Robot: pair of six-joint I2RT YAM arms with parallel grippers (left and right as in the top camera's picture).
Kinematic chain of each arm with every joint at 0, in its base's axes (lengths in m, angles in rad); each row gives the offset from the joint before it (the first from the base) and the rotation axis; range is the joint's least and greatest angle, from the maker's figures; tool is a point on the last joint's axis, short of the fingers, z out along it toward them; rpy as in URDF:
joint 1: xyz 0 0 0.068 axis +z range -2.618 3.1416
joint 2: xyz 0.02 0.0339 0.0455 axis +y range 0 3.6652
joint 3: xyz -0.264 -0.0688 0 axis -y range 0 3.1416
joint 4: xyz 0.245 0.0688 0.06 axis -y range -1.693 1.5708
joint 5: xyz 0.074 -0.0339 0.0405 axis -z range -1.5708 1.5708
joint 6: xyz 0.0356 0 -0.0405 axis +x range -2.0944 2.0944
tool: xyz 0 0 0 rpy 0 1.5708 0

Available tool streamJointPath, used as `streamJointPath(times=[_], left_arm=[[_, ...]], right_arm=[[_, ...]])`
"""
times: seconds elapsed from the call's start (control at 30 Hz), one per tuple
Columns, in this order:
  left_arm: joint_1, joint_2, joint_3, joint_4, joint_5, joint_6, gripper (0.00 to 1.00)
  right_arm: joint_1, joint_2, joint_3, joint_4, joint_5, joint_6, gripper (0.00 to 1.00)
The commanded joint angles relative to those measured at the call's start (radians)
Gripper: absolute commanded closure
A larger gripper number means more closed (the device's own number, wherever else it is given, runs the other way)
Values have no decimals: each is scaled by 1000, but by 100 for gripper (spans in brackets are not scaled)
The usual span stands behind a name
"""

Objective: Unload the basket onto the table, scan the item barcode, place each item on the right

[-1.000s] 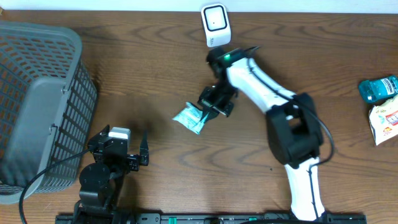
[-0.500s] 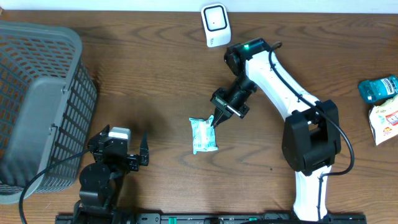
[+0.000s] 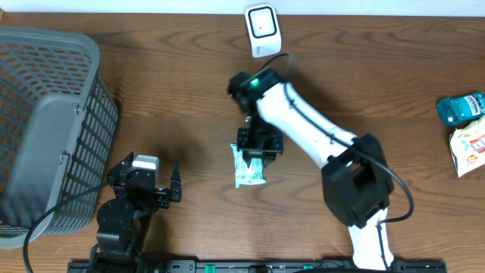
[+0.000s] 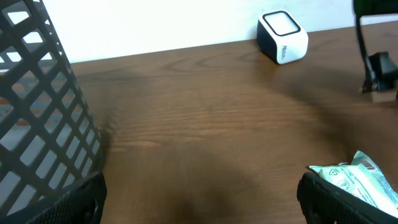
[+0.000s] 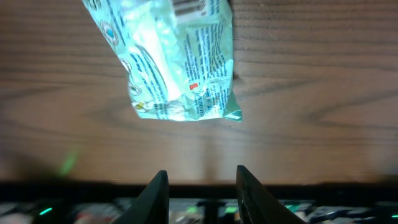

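Change over the last second: right end effector (image 5: pixel 201 174) had the wipes packet (image 3: pixel 250 170) pinched and hanging near the table middle, now it's let go. My right wrist view shows both fingers spread with only bare wood between them, and the packet lies flat just beyond the tips, not touching them. Overhead, the packet has ended up a bit lower and more upright on the table (image 3: pixel 167 91) than where it was carried, and the right arm has swung round to sit right above its top edge. So the item is on the table, centre, well apart from the white scanner (image 3: pixel 261 30) at the far edge. Left end effector (image 4: pixel 202 199) is spread wide, empty, parked near the grey basket (image 3: pixel 45 114), same as before; its camera catches a corner of the packet at lower right. A printed strip that may be the barcode shows at the packet's far end in the right wrist view, cut off by the frame, can't confirm. My read: this looks like a put-down to regrip or reorient, and the packet still has to be picked up and shown to the scanner. Teal pack (image 3: pixel 461 107) and snack bag (image 3: pixel 470 152) at the right edge are untouched.
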Motion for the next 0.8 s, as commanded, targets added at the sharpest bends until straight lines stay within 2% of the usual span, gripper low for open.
streamJointPath(times=[0.0, 0.03, 0.07, 0.1, 0.13, 0.23, 0.37, 0.47, 0.57, 0.77], left_arm=[[0, -2, -1, 1, 1, -1, 2], [0, -2, -1, 1, 1, -1, 2], [0, -2, -1, 1, 1, -1, 2], [0, -2, -1, 1, 1, -1, 2], [0, -2, -1, 1, 1, -1, 2], [0, -2, -1, 1, 1, -1, 2], [0, -2, -1, 1, 1, -1, 2], [0, -2, -1, 1, 1, -1, 2], [0, -2, -1, 1, 1, -1, 2], [0, -2, -1, 1, 1, -1, 2]], right_arm=[[52, -1, 2, 5, 165, 7, 66], [70, -1, 2, 16, 187, 7, 57], [90, -1, 0, 35, 216, 6, 39], [108, -1, -2, 57, 240, 6, 8], [125, -1, -6, 80, 264, 7, 4], [175, -1, -26, 161, 311, 17, 2], [215, 0, -68, 251, 394, 142, 2], [220, 0, -121, 292, 454, 281, 12], [218, 0, -179, 344, 495, 333, 20], [219, 1, -252, 419, 497, 332, 23]])
